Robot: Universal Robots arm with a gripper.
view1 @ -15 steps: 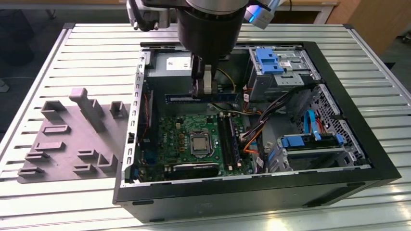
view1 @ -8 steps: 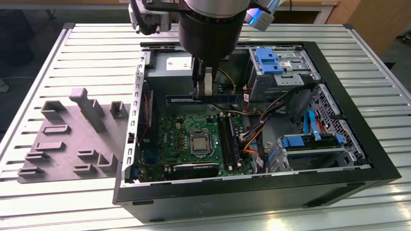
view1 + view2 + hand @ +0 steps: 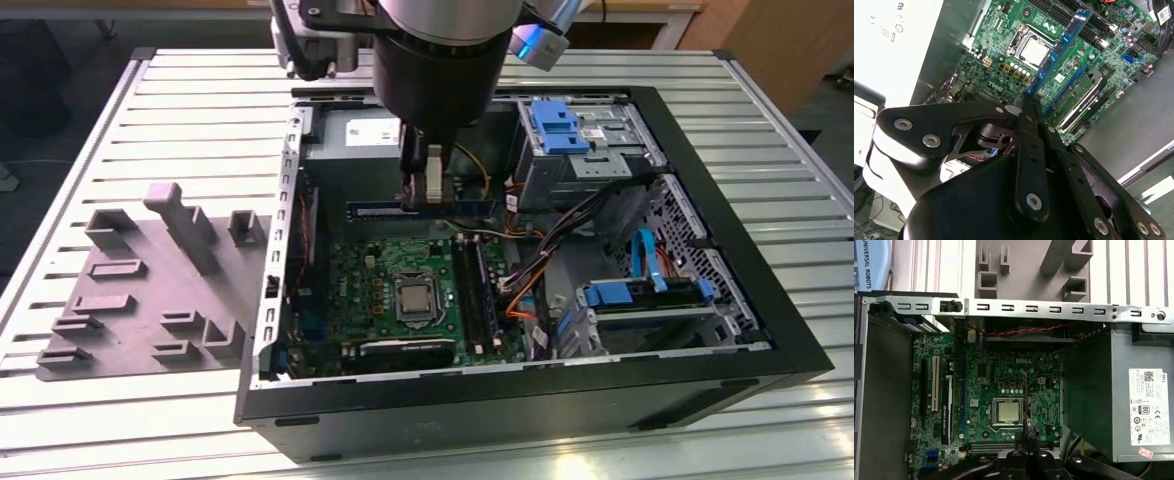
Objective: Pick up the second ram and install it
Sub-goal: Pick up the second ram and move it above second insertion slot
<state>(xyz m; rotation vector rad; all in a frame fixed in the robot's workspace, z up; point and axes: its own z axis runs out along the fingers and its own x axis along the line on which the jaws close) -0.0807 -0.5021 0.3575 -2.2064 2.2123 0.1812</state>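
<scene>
Black linkage of my gripper (image 3: 1026, 102) crowds both wrist views, its fingers clenched on the second ram (image 3: 1059, 49); part of the stick is hidden behind them. I hold it above the green board (image 3: 999, 70), inside the open case (image 3: 534, 405). My arm hides the case's far wall in the exterior view. A grey tray (image 3: 134, 300) lies beside the case.

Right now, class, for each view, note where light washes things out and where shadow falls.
Second wrist view: the power supply is washed white, the end effector holding the second ram dark. First wrist view: the table glares. Exterior view: the case is shaded inside.
</scene>
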